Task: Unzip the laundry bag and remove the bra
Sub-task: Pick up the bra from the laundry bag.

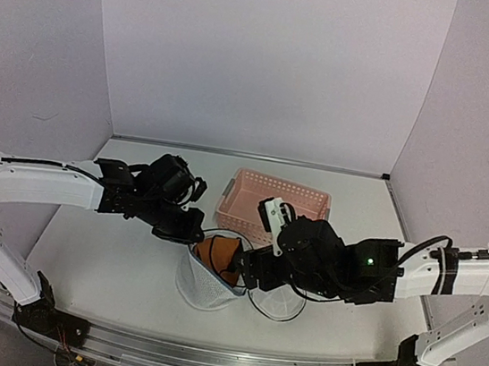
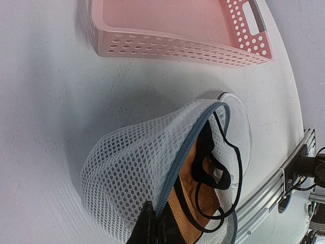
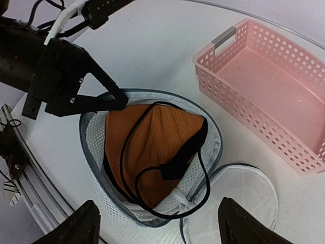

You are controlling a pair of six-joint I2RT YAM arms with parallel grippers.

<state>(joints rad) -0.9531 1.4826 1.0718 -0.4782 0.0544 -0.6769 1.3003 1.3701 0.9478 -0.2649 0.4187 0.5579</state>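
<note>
The left arm (image 1: 41,185) and right arm (image 1: 476,272) share white shell links joined by bulky black joint housings, with thin black cables along them. A small green light (image 1: 370,260) glows on the right arm's black wrist; the left gripper (image 3: 118,100) is angular matte black.

— Operator, what is your laundry bag (image 2: 127,173) made of?
— Open white mesh cloth, soft and matt. Your bra (image 3: 152,142) shows ribbed orange fabric with smooth dark trim.
— And the basket (image 3: 254,119)?
— Pink perforated plastic, faintly glossy. Your table (image 2: 51,101) looks matt white, perhaps laminate.
</note>
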